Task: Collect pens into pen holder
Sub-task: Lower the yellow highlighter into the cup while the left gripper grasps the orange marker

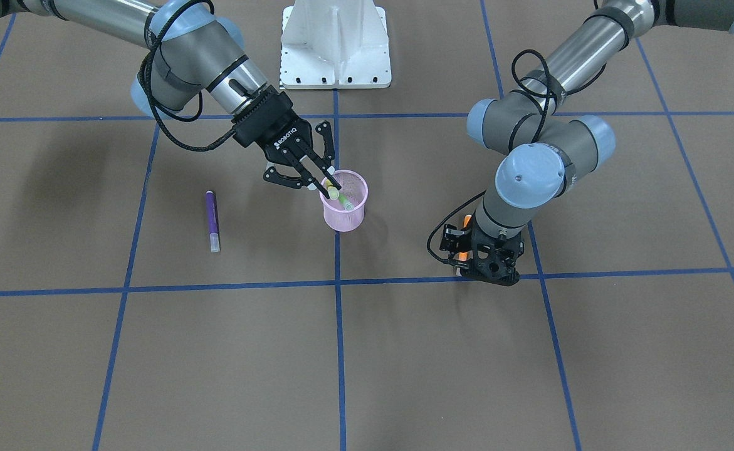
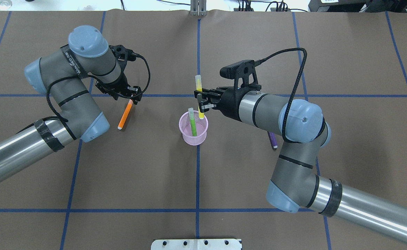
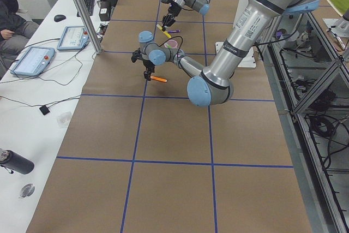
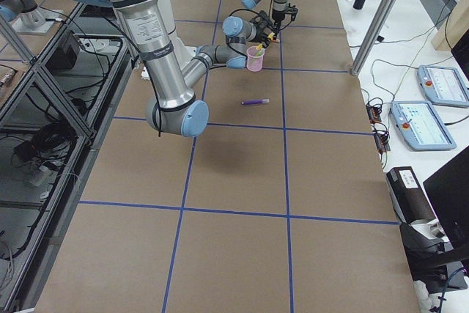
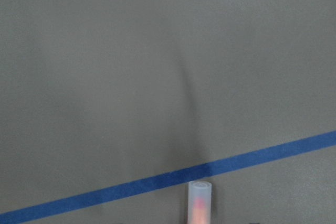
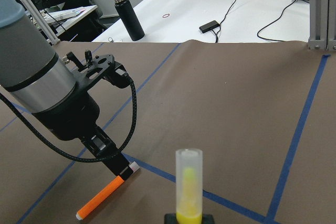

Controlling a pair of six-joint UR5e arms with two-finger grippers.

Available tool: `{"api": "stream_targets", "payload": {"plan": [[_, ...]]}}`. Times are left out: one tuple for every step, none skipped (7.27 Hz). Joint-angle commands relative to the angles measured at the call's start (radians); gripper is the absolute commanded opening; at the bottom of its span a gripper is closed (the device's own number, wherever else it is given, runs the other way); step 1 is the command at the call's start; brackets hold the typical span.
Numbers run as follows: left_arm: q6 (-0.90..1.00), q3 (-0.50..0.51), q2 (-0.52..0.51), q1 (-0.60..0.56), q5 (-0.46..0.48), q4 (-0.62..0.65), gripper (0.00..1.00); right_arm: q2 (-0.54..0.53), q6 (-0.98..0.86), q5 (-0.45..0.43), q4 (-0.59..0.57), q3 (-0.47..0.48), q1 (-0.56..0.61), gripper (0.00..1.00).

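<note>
The pens (image 1: 212,219) look light, stiff and slick, best pinched mid-barrel: right hand (image 2: 201,102) pinches the yellow pen (image 2: 198,86) over the pen holder (image 2: 193,137); left hand (image 2: 133,97), at the orange pen (image 2: 125,115), I cannot tell.

A yellow pen (image 6: 188,192) with a pale translucent cap is seen upright at 6 o'clock, its base seated in the black tip of the right end effector (image 6: 189,217). At 8 o'clock the left end effector (image 6: 118,165) is set at the pale end of an orange pen (image 6: 102,198), which is pointed toward 7 o'clock over the brown surface (image 6: 236,129); its grip cannot be judged. A black bottle (image 6: 127,17) is stood at 11 o'clock, beyond the surface's far edge.
</note>
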Motion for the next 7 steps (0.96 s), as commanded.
{"api": "stream_targets", "payload": {"plan": [[0.001, 0.005, 0.0, 0.005, -0.001, 0.0, 0.71, -0.001, 0.0, 0.0, 0.0, 0.0, 0.0, 0.0], [0.001, 0.017, -0.001, 0.016, -0.001, -0.003, 0.71, -0.001, 0.0, 0.0, 0.0, 0.0, -0.002, 0.0], [-0.001, 0.021, -0.001, 0.02, -0.001, -0.017, 0.71, -0.001, 0.0, 0.0, 0.0, 0.0, 0.0, 0.0], [-0.001, 0.022, -0.001, 0.022, -0.001, -0.017, 0.69, -0.003, 0.0, -0.002, 0.0, 0.0, 0.0, 0.0], [-0.001, 0.021, -0.001, 0.022, -0.001, -0.017, 0.64, -0.003, 0.0, 0.0, 0.0, 0.0, 0.0, 0.0], [-0.001, 0.022, -0.001, 0.022, -0.001, -0.017, 0.54, -0.003, 0.0, 0.0, 0.0, 0.0, 0.0, 0.0], [0.002, 0.021, 0.0, 0.022, -0.001, -0.028, 0.3, -0.003, 0.0, 0.0, 0.0, 0.0, 0.0, 0.0]]}}
